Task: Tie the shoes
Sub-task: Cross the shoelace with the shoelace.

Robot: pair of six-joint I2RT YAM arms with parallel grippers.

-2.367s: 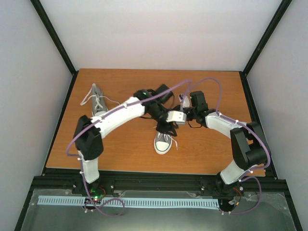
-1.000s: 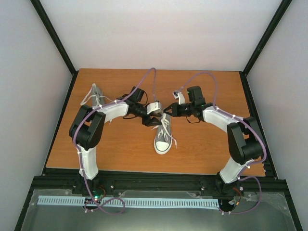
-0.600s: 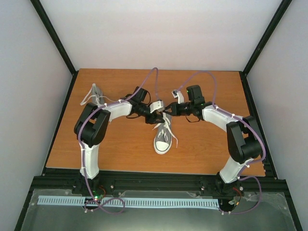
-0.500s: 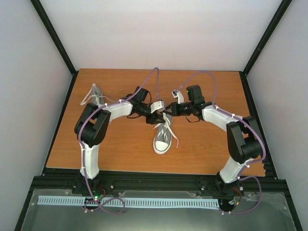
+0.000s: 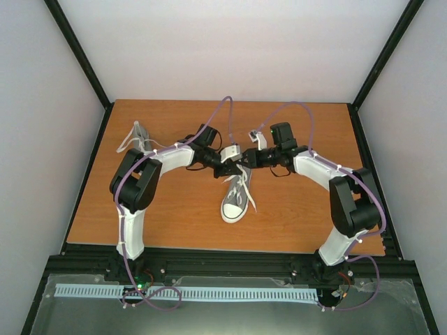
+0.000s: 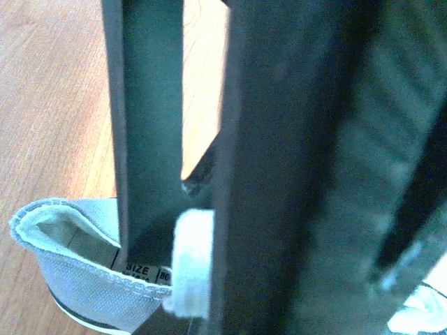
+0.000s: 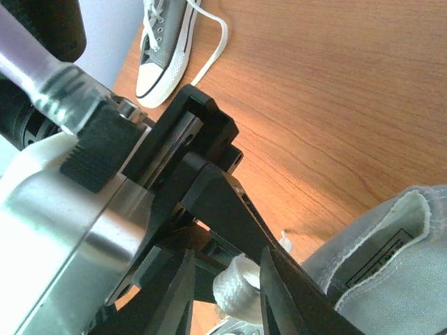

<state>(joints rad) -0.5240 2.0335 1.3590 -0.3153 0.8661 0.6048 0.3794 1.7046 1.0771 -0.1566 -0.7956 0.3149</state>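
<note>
One grey sneaker (image 5: pixel 235 200) lies mid-table with its white toe cap towards the arms and its white laces loose. Its heel collar shows in the left wrist view (image 6: pixel 70 276) and the right wrist view (image 7: pixel 391 251). The two grippers meet tip to tip just above its heel. My left gripper (image 5: pixel 232 159) is shut on a white lace (image 6: pixel 192 262). My right gripper (image 5: pixel 246 160) straddles the same lace (image 7: pixel 237 289); the lace touches one finger and a small gap shows at the other. The second sneaker (image 5: pixel 140 143) lies at the far left, laces spread.
The second sneaker also shows in the right wrist view (image 7: pixel 164 38), by the table's left edge. Black frame posts and grey walls bound the wooden table (image 5: pixel 300 209). Purple cables loop above both wrists.
The arms, close together over the shoe 2.4 s ago, still meet there. The left gripper has come down and slightly left. The shoe's toe has swung slightly left.
</note>
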